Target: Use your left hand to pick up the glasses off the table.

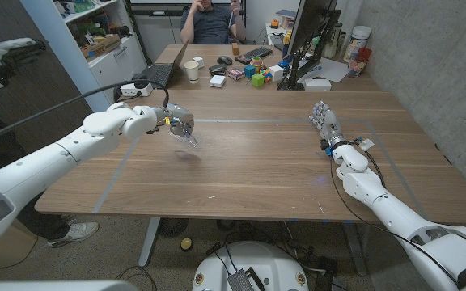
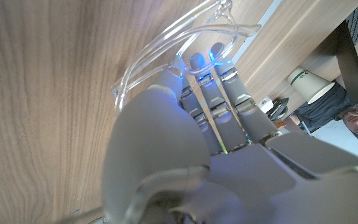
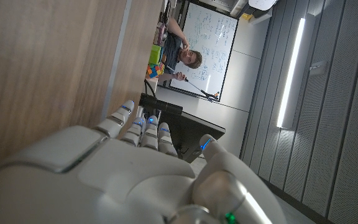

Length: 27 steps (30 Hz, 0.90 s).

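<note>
The left robot hand (image 1: pixel 178 123), left of centre in the head view, has its fingers curled around the glasses (image 1: pixel 188 137) — a clear, transparent frame that hangs just below the fingers, with a dark shadow on the desk (image 1: pixel 241 178) beneath it, which suggests the glasses are already lifted clear of the wood. In the left wrist view the fingertips (image 2: pixel 199 62) close over the clear frame, its curved rims and one temple arm jutting beyond them toward the upper middle of the frame; gripping at the frame leaves the lenses free, likely so nothing slips. The right robot hand (image 1: pixel 324 120), right of centre in the head view, holds nothing, its fingers straight and close together, and it is held on its edge above the desk, well apart from the work — parked there, I judge, because the task belongs to the left. At the upper edge a person (image 1: pixel 209 20) sits behind a laptop (image 1: pixel 164 71), a paper cup (image 1: pixel 192 71) and coloured cubes (image 1: pixel 257 77). No writing can be read; marks on the cup in the left wrist view are too small.
</note>
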{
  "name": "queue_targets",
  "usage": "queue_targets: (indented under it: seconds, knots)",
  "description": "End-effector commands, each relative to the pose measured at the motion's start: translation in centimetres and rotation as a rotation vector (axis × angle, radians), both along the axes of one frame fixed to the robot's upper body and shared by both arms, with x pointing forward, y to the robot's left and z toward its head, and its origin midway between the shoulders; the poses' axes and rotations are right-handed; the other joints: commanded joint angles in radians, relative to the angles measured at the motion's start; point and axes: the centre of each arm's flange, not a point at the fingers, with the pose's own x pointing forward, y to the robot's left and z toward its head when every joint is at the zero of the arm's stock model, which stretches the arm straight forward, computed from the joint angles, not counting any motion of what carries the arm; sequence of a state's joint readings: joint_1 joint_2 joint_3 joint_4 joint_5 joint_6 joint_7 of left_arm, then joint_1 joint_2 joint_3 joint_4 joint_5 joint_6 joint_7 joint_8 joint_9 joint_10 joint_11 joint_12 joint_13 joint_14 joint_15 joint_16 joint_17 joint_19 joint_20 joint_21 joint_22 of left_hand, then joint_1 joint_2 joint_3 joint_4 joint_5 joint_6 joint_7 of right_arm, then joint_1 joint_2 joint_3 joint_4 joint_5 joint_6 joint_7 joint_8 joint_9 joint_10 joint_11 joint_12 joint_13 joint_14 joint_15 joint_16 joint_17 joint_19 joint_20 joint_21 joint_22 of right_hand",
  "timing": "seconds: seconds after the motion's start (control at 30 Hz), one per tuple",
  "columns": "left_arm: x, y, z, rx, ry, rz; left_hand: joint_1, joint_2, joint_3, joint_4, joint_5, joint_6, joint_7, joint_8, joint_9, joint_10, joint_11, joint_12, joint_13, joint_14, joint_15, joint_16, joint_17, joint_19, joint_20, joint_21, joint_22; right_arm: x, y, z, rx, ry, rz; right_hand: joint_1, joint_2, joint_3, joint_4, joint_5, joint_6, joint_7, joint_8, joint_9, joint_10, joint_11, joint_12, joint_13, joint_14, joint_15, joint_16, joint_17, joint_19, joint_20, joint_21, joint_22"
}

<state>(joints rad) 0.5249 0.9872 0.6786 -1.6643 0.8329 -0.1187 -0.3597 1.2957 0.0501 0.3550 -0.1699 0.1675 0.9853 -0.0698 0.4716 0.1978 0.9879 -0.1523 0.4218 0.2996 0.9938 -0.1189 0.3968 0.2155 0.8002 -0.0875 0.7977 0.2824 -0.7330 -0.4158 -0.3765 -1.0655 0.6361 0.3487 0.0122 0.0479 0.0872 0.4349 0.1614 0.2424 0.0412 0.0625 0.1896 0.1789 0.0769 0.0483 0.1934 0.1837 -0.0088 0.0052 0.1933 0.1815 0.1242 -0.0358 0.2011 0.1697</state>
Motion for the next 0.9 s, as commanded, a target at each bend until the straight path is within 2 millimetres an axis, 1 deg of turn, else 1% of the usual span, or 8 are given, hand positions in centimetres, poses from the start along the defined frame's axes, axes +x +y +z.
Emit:
queue_targets:
  seconds: [0.03, 0.33, 0.73, 0.9]
  knots:
    - [-0.7, 0.3, 1.4, -0.012, -0.054, 0.006, 0.059, 0.046, -0.008, 0.002, 0.004, 0.023, 0.011, 0.005, 0.020, 0.010, 0.001, -0.002, 0.005, 0.051, -0.124, 0.004, 0.001, 0.002, -0.070, 0.014, 0.006, 0.1, 0.2, 0.1, -0.001, -0.004, 0.005, -0.005, 0.048, 0.002, -0.005, 0.003, 0.009, 0.005, 0.003, 0.003, 0.011, 0.000, 0.006, 0.003, 0.006, 0.004, 0.002, 0.001, 0.003, -0.012, -0.002, 0.003]
    - [-1.3, 0.2, 2.5, -0.017, -0.099, 0.006, 0.063, 0.045, -0.014, 0.003, 0.005, 0.028, 0.015, 0.005, 0.021, 0.014, -0.001, -0.005, 0.008, 0.057, -0.124, 0.003, -0.001, 0.001, -0.072, 0.030, 0.007, 0.2, 0.1, 0.1, -0.002, -0.004, 0.007, -0.006, 0.048, 0.002, -0.005, 0.003, 0.009, 0.006, 0.003, 0.003, 0.011, 0.000, 0.005, 0.003, 0.007, 0.004, 0.001, 0.002, 0.003, -0.012, -0.003, 0.003]
    - [-2.0, 0.2, 3.8, -0.025, -0.152, 0.006, 0.070, 0.045, -0.023, 0.004, 0.006, 0.030, 0.012, 0.002, 0.021, 0.018, -0.002, -0.009, 0.013, 0.062, -0.124, 0.001, -0.004, -0.004, -0.073, 0.051, 0.009, 0.3, 0.1, 0.1, -0.002, -0.005, 0.012, -0.006, 0.048, 0.001, -0.005, 0.004, 0.010, 0.006, 0.002, 0.003, 0.014, 0.001, 0.005, 0.003, 0.008, 0.005, 0.001, 0.002, 0.003, -0.011, -0.003, 0.003]
    - [-2.4, 0.1, 4.3, -0.030, -0.176, 0.001, 0.074, 0.046, -0.026, 0.005, 0.006, 0.032, 0.015, 0.001, 0.021, 0.022, -0.004, -0.011, 0.015, 0.065, -0.124, 0.000, -0.005, -0.007, -0.073, 0.061, 0.009, 0.4, 0.1, 0.1, -0.002, -0.006, 0.011, -0.006, 0.048, 0.001, -0.005, 0.004, 0.010, 0.007, 0.002, 0.003, 0.014, 0.000, 0.005, 0.003, 0.008, 0.005, 0.000, 0.002, 0.003, -0.012, -0.003, 0.003]
